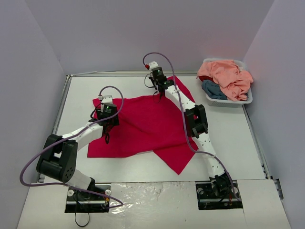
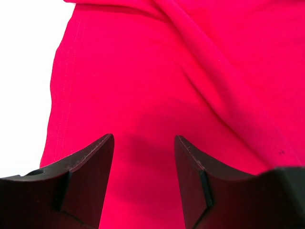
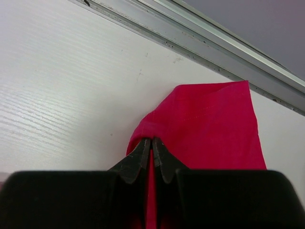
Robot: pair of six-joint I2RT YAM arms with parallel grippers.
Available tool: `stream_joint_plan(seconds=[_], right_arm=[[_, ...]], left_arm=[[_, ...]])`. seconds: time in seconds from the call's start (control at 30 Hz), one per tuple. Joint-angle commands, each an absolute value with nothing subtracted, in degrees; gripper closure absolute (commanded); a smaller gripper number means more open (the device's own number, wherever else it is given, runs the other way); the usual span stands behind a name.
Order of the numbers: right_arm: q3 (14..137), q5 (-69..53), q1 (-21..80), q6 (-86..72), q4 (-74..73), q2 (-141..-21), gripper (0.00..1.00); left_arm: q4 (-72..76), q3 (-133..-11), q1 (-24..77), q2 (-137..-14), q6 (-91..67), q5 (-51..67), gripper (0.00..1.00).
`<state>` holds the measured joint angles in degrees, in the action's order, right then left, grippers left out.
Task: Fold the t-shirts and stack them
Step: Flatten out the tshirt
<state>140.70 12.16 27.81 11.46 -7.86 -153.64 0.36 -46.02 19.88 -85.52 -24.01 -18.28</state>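
Observation:
A crimson-red t-shirt [image 1: 143,126] lies spread and partly folded across the middle of the table. My left gripper [image 1: 108,125] hovers over its left part, jaws open with only red cloth [image 2: 143,95] below them and nothing between. My right gripper [image 1: 157,90] is at the shirt's far edge, shut on a pinch of the red cloth [image 3: 205,124], which bunches up at the fingertips [image 3: 143,150]. A peach-pink t-shirt [image 1: 226,76] and a teal-blue one [image 1: 213,89] lie heaped in the basket.
A white plastic basket [image 1: 247,99] stands at the back right corner. A metal rail [image 1: 119,74] runs along the table's far edge, close beyond the right gripper. White table surface [image 1: 238,143] lies to the right of the shirt.

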Motion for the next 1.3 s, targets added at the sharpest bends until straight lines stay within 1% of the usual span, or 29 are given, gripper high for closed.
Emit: stream_joint_plan(seconds=[0.0, 0.03, 0.07, 0.17, 0.2, 0.23, 0.3, 0.5, 0.67, 0.97, 1.07, 1.1, 1.13, 1.17, 1.2, 1.23, 1.27], right_arm=[[141.9, 10.7, 28.1, 12.4, -6.2, -154.5, 0.99], [141.6, 10.1, 28.1, 12.5, -6.0, -154.3, 0.99], [141.2, 10.1, 28.1, 12.4, -5.8, -154.2, 0.96], [140.1, 10.6, 28.1, 12.1, -5.6, -153.6, 0.52], [139.6, 10.7, 28.1, 12.1, -5.5, -153.3, 0.30], [139.0, 10.8, 28.1, 12.0, -5.1, -152.5, 0.26], [137.3, 11.2, 28.1, 11.9, -4.7, -151.6, 0.23], [132.9, 12.0, 28.1, 10.6, -4.5, -147.0, 0.23], [126.9, 11.7, 28.1, 8.7, -4.2, -141.5, 0.23], [118.7, 10.5, 27.6, 6.3, -4.1, -133.8, 0.20], [117.0, 10.9, 27.3, 6.1, -4.2, -131.9, 0.20], [115.9, 11.3, 27.2, 5.9, -4.3, -131.5, 0.21], [115.2, 11.7, 27.1, 5.6, -4.2, -130.8, 0.25], [114.8, 12.0, 26.6, 4.8, -4.2, -130.3, 0.40], [113.9, 12.1, 26.3, 4.3, -4.2, -129.6, 0.53], [113.6, 12.3, 25.5, 3.8, -4.2, -129.4, 0.75], [113.2, 12.3, 25.1, 3.2, -4.2, -129.0, 0.84]], left_arm=[[1.2, -48.4, 20.2, -85.3, -23.1, -19.8, 0.48], [1.2, -48.5, 20.3, -85.3, -23.1, -19.9, 0.48], [1.2, -48.4, 20.3, -85.3, -23.0, -19.9, 0.48], [1.1, -48.5, 20.5, -85.5, -23.0, -19.9, 0.48], [1.1, -48.6, 20.6, -85.5, -23.0, -20.0, 0.48], [1.1, -48.7, 20.7, -85.5, -23.0, -20.0, 0.48], [1.0, -48.8, 20.7, -85.6, -23.0, -20.1, 0.48], [1.6, -48.2, 21.5, -83.4, -22.0, -20.3, 0.48], [1.8, -47.5, 21.5, -81.9, -22.1, -20.1, 0.48], [1.6, -46.7, 21.5, -80.9, -22.4, -20.0, 0.48], [1.8, -46.1, 21.6, -80.6, -22.5, -20.2, 0.48], [1.7, -46.1, 21.6, -80.6, -22.5, -20.3, 0.48], [1.7, -46.1, 21.6, -80.6, -22.7, -20.3, 0.48], [1.7, -46.0, 21.6, -80.7, -22.7, -20.3, 0.48], [1.7, -46.0, 21.6, -80.7, -22.7, -20.2, 0.48], [1.7, -46.0, 21.6, -80.7, -22.8, -20.2, 0.48], [1.8, -45.9, 21.6, -80.7, -22.8, -20.1, 0.48]])
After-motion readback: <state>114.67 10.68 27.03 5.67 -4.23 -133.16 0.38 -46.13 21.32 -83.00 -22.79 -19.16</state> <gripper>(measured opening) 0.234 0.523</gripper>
